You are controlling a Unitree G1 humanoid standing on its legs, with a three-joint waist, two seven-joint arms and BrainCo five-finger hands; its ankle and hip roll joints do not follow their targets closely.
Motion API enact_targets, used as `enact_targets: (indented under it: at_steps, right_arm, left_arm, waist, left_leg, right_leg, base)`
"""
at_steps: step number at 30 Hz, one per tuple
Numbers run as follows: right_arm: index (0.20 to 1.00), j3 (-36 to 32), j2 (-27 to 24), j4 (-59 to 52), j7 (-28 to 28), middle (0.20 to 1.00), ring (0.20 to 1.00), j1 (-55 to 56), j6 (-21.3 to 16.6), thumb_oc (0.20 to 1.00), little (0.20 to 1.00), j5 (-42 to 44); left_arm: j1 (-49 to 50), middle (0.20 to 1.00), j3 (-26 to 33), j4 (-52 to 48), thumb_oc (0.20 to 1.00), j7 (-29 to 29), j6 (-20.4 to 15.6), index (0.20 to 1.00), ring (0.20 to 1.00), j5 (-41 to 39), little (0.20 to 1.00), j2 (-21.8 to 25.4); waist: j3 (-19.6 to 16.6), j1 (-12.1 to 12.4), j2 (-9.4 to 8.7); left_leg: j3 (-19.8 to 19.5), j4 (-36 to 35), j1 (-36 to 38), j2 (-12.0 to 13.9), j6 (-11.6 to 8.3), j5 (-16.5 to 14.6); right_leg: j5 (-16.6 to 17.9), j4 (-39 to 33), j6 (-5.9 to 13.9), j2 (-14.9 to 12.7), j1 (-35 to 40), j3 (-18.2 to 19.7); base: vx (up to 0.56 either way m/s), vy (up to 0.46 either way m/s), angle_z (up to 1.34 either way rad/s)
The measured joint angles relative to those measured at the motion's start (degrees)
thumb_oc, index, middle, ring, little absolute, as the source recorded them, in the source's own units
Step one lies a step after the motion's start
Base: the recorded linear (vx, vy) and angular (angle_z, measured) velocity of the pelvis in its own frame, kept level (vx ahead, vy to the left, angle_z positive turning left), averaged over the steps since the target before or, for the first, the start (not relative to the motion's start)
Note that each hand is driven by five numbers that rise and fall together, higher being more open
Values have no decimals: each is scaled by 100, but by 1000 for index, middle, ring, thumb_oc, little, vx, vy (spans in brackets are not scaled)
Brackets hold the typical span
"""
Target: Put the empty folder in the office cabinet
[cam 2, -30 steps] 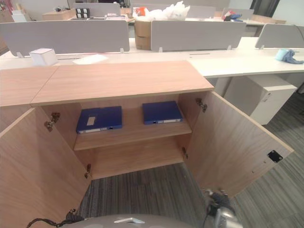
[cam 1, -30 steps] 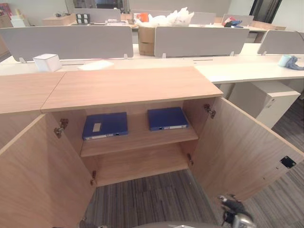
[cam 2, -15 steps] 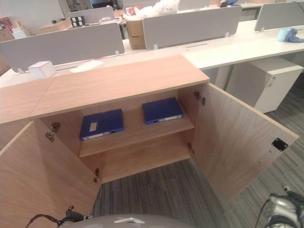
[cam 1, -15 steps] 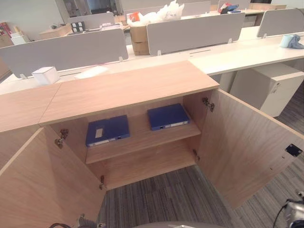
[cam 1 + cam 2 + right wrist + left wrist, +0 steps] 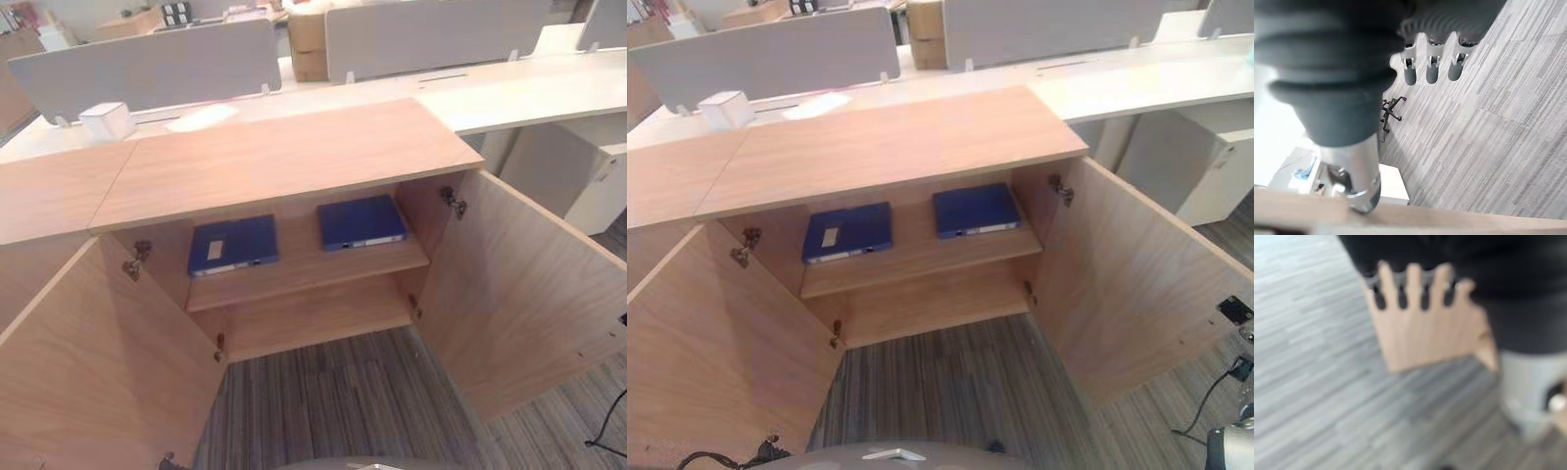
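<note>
Fingers (image 5: 1431, 69) of the right hand (image 5: 1430, 29) hang straight and relaxed over the grey carpet (image 5: 1508, 147), holding nothing
Fingers (image 5: 1413, 281) of the left hand (image 5: 1415, 264) show dimly against a wooden panel (image 5: 1430, 338); whether they grip it or merely rest there I cannot tell. Both doors of the office cabinet (image 5: 284, 162) stand open, left door (image 5: 88, 362) and right door (image 5: 519, 294). Two blue folders lie flat on its upper shelf (image 5: 304, 279), apart: the left folder (image 5: 233, 245) bearing a pale label, the right folder (image 5: 360, 221) near the right wall. A white box (image 5: 106, 119) sits on the desk (image 5: 509, 93) behind
</note>
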Motion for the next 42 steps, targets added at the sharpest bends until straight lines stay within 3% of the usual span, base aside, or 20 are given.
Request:
enact_targets:
  at_steps: [4,7,12,17,29,30,31,32,34,35,36,39,42]
  right_arm:
    - [1000,84,2,11,178,1000,1000,0,51,1000,1000,0]
    - [1000,939,92,12,745,1000,1000,-150,161,1000,1000,-23]
    - [1000,890,289,15,830,1000,1000,-237,242,1000,1000,-24]
    - [1000,917,474,-13,889,1000,1000,-195,261,1000,1000,-27]
    - [1000,918,499,-46,909,1000,1000,-182,262,1000,1000,-29]
    - [1000,997,551,-1115,601,1000,1000,355,539,1000,1000,149]
    - [1000,997,551,-1115,601,1000,1000,355,539,1000,1000,149]
    - [1000,1374,510,-2402,677,1000,1000,1096,581,1000,1000,229]
    - [1000,1991,303,-3950,885,1000,1000,1805,660,1000,1000,274]
    - [1000,2603,125,-4666,1556,1000,1000,2042,630,1000,1000,369]
    - [1000,2603,125,-4666,1556,1000,1000,2042,630,1000,1000,369]
    - [1000,3466,258,-5679,2386,1000,1000,1995,632,1000,1000,432]
    - [1000,3784,895,-6358,2691,1000,1000,1786,588,1000,1000,508]
  left_arm:
    - [47,1000,0,0,1000,-19,-8,1000,1000,0,1000,-4]
    - [36,1000,-64,-56,1000,-135,-33,1000,1000,1,1000,-60]
    - [23,1000,-62,-36,1000,-190,-20,1000,1000,0,1000,-55]
    - [55,1000,-53,-38,1000,-228,-25,1000,1000,2,1000,-46]
    - [22,1000,-49,-49,1000,-227,-27,1000,1000,4,1000,-43]
    - [90,1000,19,-111,1000,-224,-16,1000,1000,3,1000,-37]
    - [90,1000,19,-111,1000,-224,-16,1000,1000,3,1000,-37]
    - [160,1000,43,-121,1000,-257,-5,1000,1000,9,1000,-48]
    - [241,1000,91,-208,1000,-320,10,1000,1000,21,1000,-52]
    - [131,1000,221,-297,1000,-382,-73,1000,1000,155,1000,-27]
    - [131,1000,221,-297,1000,-382,-73,1000,1000,155,1000,-27]
    - [-137,1000,214,-385,1000,-420,-204,1000,1000,326,1000,-95]
    - [-107,1000,225,-331,1000,-415,-194,1000,1000,455,1000,-163]
  waist:
    - [0,-19,1]
    - [0,66,-23]
    - [13,190,-69]
    - [67,130,-170]
    - [42,123,-160]
    - [40,93,-179]
    - [40,93,-179]
    - [31,-26,-169]
    - [26,-287,-207]
    - [-9,-403,-288]
    - [-9,-403,-288]
    - [-30,-280,-307]
    - [-112,-16,-249]
  left_leg:
    - [0,-1,2,6,0,0]
    - [-18,-2,-4,30,-45,-18]
    - [-73,-1,-32,31,-47,-14]
    - [-78,1,-23,26,-27,14]
    - [-74,-1,-6,29,-26,13]
    - [-62,6,-11,31,1,30]
    - [-62,6,-11,31,1,30]
    - [13,7,-18,60,8,38]
    - [94,-6,17,104,0,37]
    - [150,-6,55,161,-52,5]
    - [150,-6,55,161,-52,5]
    - [97,-6,26,219,-131,20]
    - [13,-4,-32,234,-177,50]
  right_leg:
    - [-3,-3,-3,6,3,-2]
    - [-3,-5,-2,25,11,-42]
    - [-8,-2,-8,25,11,-106]
    - [-12,0,-14,21,18,-106]
    - [-13,-1,-18,23,34,-101]
    - [-12,11,-18,30,9,-97]
    - [-12,11,-18,30,9,-97]
    - [27,1,-57,58,-47,-39]
    - [52,-6,-80,99,-41,26]
    - [79,-8,-97,148,-35,44]
    - [79,-8,-97,148,-35,44]
    - [64,-10,-141,195,-51,26]
    - [60,-10,-146,211,-154,-12]
  base:
    - [0,0,0]
    - [-6,-37,4]
    - [-8,-8,8]
    - [0,0,0]
    - [-7,2,0]
    - [-41,17,-2]
    - [-16,14,-21]
    - [-4,11,-30]
    - [-2,16,-39]
    - [2,10,-28]
    - [3,5,-19]
    - [4,5,8]
    - [15,7,15]
